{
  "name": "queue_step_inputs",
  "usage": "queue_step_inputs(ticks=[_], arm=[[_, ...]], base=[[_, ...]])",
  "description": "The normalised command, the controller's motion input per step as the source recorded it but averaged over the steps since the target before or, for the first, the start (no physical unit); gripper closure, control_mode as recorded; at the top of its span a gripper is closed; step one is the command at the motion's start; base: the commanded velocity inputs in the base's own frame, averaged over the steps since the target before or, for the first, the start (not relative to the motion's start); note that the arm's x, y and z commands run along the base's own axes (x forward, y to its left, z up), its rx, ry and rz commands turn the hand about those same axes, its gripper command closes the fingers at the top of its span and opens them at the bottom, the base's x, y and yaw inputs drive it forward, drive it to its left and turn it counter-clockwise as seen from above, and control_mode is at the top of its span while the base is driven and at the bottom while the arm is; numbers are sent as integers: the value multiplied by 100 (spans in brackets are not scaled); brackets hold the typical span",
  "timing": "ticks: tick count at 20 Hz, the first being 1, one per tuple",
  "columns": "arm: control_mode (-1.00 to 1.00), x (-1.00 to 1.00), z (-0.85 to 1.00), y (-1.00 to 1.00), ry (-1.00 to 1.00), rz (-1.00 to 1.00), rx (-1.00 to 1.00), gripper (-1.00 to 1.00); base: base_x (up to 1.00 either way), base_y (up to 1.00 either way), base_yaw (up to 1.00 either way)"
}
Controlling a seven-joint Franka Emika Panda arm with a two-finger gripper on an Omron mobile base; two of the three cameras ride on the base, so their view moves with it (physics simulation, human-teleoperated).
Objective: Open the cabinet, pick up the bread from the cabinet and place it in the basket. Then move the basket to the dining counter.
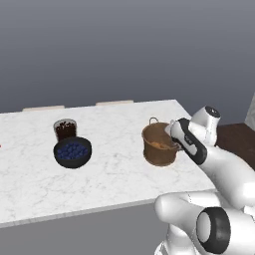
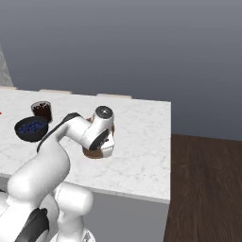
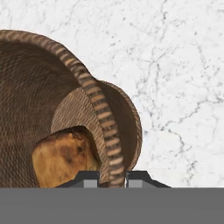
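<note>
Two finger tips pinch the basket rim, with the basket on the dining counter.

Both dark tips of the gripper (image 3: 111,178) sit pressed together on the woven rim of the basket (image 1: 159,149), one inside the wall and one outside, as the hand view shows. The bread (image 3: 65,158), golden-brown, lies inside the basket just beside the inner tip. From the left base view the basket rests upright on the dining counter (image 1: 114,174), well apart from the bowl of blueberries (image 1: 72,152) and the dark cup (image 1: 65,129) behind it. Judging by this, the carry looks nearly finished: the sound move is to part the fingers only once the base sits flat, then lift straight up off the rim so the thin wall does not catch and tip the bread out.
</note>
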Motion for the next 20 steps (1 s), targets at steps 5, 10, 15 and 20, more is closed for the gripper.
queue_step_inputs(ticks=[5,10,15,20], arm=[[-100,37,-16,0,0,1,0,100],[-100,12,0,0,0,0,0,-100],[-100,9,0,0,0,0,0,-100],[-100,0,0,0,0,0,0,-100]], base=[[0,0,0],[0,0,0],[0,0,0],[0,0,0]])
